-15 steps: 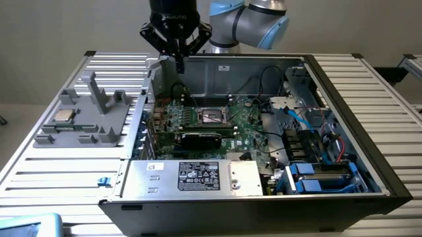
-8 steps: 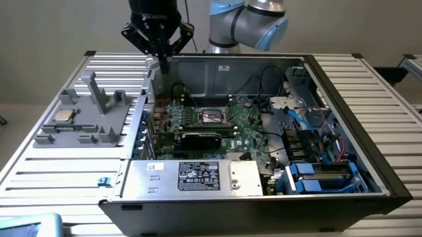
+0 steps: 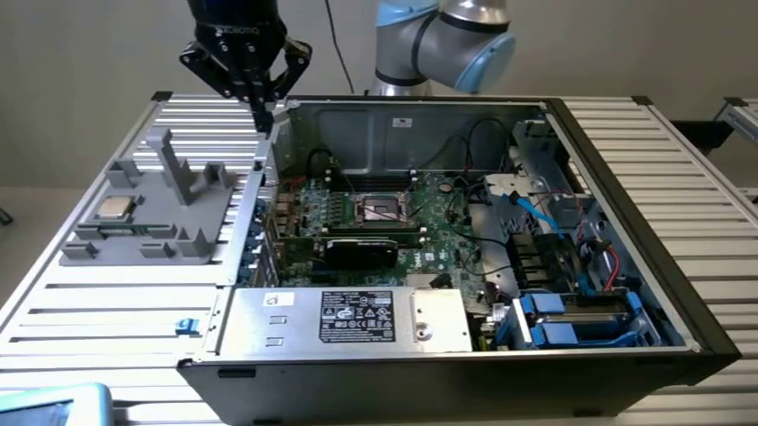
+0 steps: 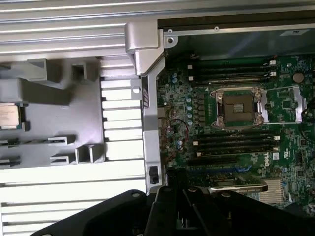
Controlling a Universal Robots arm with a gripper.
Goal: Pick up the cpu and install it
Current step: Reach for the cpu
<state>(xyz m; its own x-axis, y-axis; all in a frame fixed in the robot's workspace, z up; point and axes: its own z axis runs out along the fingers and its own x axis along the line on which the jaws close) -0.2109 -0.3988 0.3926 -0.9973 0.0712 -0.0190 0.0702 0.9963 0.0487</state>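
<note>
The computer case (image 3: 414, 386) lies open on the slatted metal table (image 3: 698, 177). Inside, the green motherboard (image 3: 445, 213) carries a dark square socket (image 3: 382, 209) with a metal frame. A black expansion card (image 3: 361, 251) sits between the socket and the labelled power supply (image 3: 355, 318). Blue drive bays (image 3: 580, 319) occupy the exterior view's right. A grey fixture (image 3: 177, 229) with upright posts stands just beside the case, at the exterior view's left.

We take this for a robotics lab bench. A slatted aluminium table (image 3: 663, 177) carries an open PC case (image 3: 474, 386) with its motherboard (image 3: 438, 222) bare. In the exterior view a grey jig (image 3: 177, 177) stands at nine o'clock from the case, and a robot arm (image 3: 445, 35) rises at twelve o'clock before a plain wall (image 3: 95, 44).
</note>
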